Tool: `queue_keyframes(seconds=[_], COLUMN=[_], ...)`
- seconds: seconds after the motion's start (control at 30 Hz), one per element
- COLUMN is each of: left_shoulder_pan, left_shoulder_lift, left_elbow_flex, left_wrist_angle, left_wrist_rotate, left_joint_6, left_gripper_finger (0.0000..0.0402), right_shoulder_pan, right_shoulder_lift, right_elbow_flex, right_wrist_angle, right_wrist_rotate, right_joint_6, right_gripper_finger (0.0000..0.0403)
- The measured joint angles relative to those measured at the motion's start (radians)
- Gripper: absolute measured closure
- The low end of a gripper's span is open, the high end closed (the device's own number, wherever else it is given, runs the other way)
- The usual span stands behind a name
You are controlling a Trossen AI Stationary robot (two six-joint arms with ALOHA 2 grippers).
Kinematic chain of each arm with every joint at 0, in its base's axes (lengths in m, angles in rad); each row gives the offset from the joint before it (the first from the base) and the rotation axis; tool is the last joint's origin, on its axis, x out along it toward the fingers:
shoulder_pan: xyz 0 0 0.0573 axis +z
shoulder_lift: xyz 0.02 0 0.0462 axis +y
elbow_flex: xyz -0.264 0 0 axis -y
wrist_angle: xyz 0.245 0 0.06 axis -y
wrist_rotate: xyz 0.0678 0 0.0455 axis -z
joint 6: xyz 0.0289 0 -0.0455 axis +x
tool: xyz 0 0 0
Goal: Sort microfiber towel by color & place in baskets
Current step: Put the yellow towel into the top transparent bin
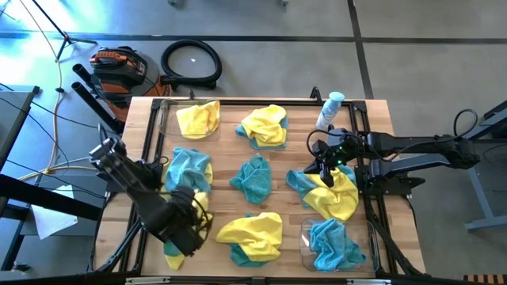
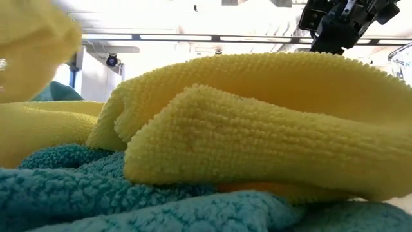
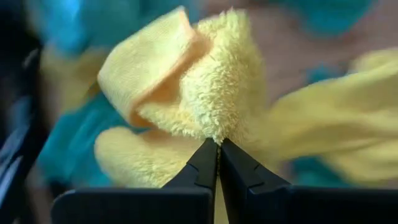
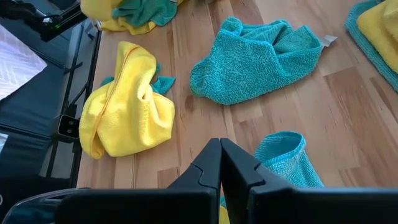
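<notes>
Left gripper (image 3: 217,149) is pinched tight on a yellow towel (image 3: 205,93) at the near-left. Far-left basket (image 1: 162,119) holds one yellow; near-right basket (image 1: 303,237) has a teal towel (image 1: 333,244). Right gripper (image 4: 220,149) is closed, holding nothing, over the right pile.

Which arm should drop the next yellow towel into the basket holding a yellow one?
Left. The left gripper is shut on a yellow towel, on the same side as that basket. The right gripper is shut and holds nothing.
</notes>
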Motion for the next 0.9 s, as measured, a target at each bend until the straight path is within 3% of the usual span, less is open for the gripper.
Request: queue_keyframes(seconds=[0.13,0.23,0.47,0.73,0.9], left_shoulder_pan=[0.053,0.135,0.429,0.892,1.162], left_shoulder_lift=[-0.07,-0.134,-0.287,-0.446,-0.498], left_elbow_flex=[-0.012,-0.033,-0.059,-0.058,-0.058], left_wrist_angle=[-0.005,-0.006,-0.005,-0.006,-0.007], left_wrist_rotate=[-0.227,-0.303,-0.348,-0.354,-0.336], left_joint_6=[0.071,0.189,0.622,1.175,1.448], left_gripper_finger=[0.0401,0.0401,0.0401,0.0401,0.0401], right_shoulder_pan=[0.0,0.0,0.0,0.0,0.0], right_shoulder_lift=[0.0,0.0,0.0,0.0,0.0], right_elbow_flex=[0.0,0.0,0.0,0.0,0.0], right_wrist_angle=[0.0,0.001,0.007,0.011,0.029], right_wrist_rotate=[0.001,0.012,0.063,0.252,0.306], right_joint_6=[0.002,0.005,0.093,0.215,0.301], right_gripper_finger=[0.0403,0.0403,0.0403,0.0403,0.0403])
